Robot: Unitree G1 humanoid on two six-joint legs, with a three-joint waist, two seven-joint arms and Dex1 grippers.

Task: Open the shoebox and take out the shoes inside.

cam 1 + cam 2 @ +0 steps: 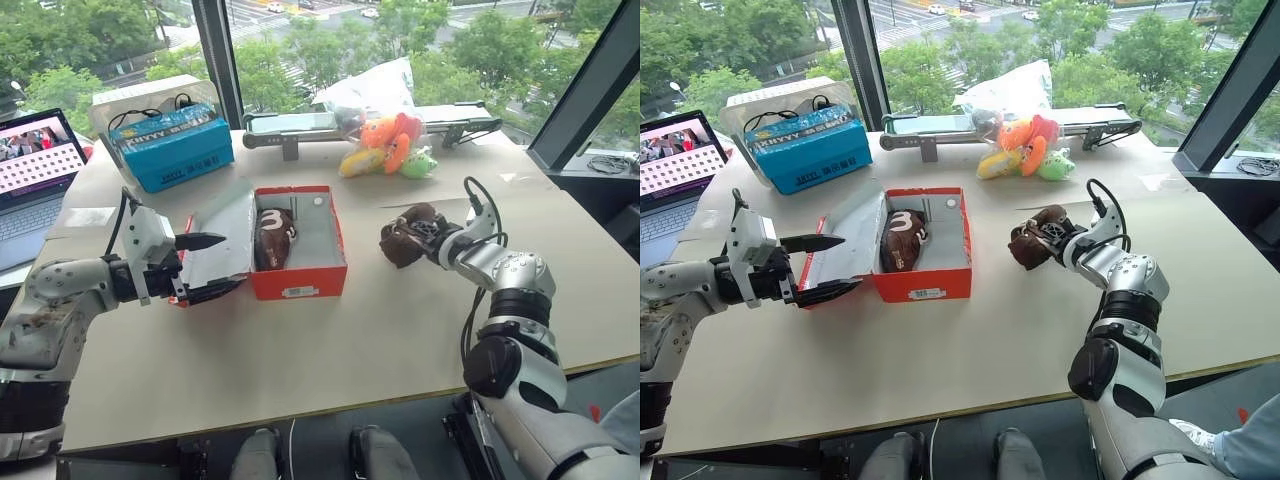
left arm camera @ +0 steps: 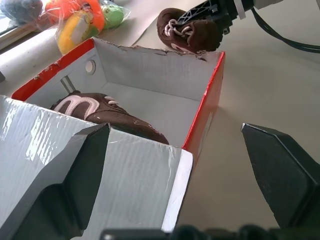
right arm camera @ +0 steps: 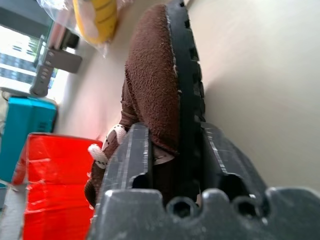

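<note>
While the right pincer (image 1: 418,238) clamps one soft, light shoe (image 1: 402,240), the left pincer (image 1: 212,266), apart, straddles the shoebox (image 1: 298,280) lid.

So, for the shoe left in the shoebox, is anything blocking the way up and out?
Nothing visible does. The shoe lies uncovered in the shoebox, whose lid is folded back by the left gripper. The right gripper is off to the side, around the other shoe on the table.
</note>
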